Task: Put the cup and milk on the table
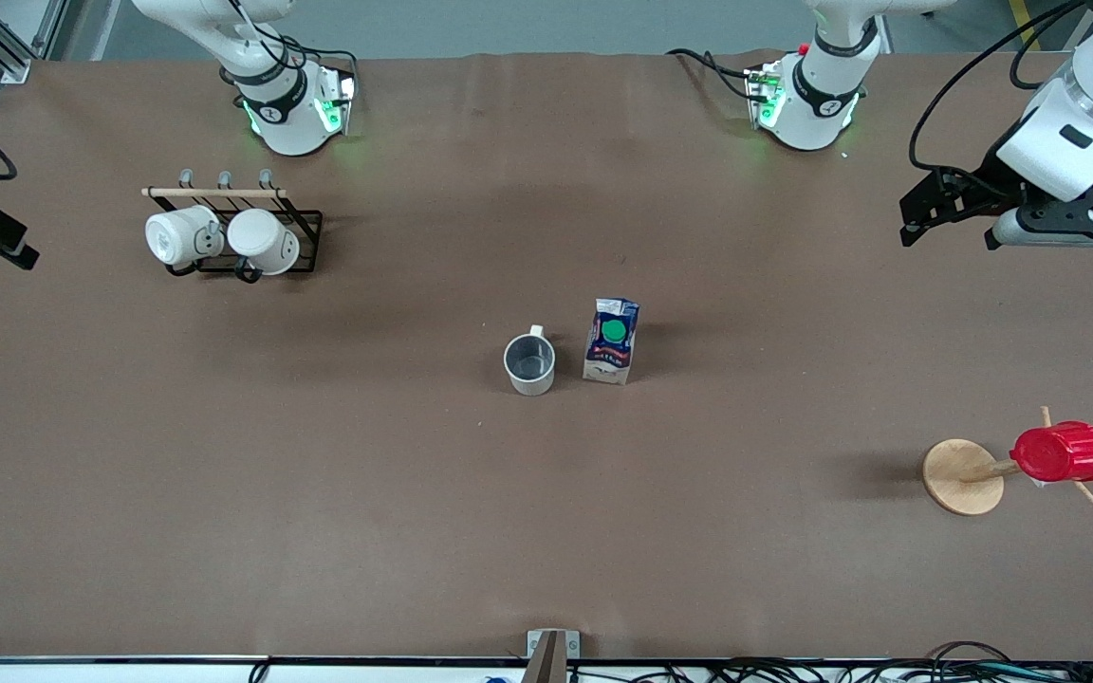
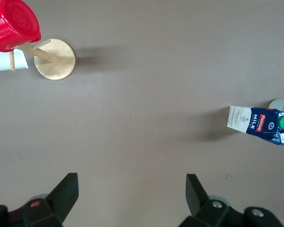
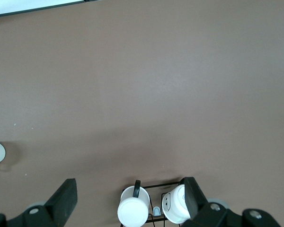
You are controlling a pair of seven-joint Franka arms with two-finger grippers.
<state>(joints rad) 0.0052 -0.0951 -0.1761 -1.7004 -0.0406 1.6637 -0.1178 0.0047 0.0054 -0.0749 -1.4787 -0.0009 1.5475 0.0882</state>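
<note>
At mid-table the cup (image 1: 530, 364) and the milk (image 1: 612, 341) are stood upright on the table (image 1: 546, 531), just beside each other, apart, well clear of both sets of jaws. Placement is judged done, both set where either arm reaches. Left gripper (image 2: 130, 198): jaws wide, nothing between them, hung over bare cover at the left arm's end; the red cup (image 2: 13, 23) on its wooden stand (image 2: 55, 59) is seen ahead of the jaws. Right gripper (image 3: 130, 198): jaws wide, empty, held over the mug rack (image 1: 233, 232) and its two white mugs (image 3: 132, 213). Both arms are judged parked, waiting
</note>
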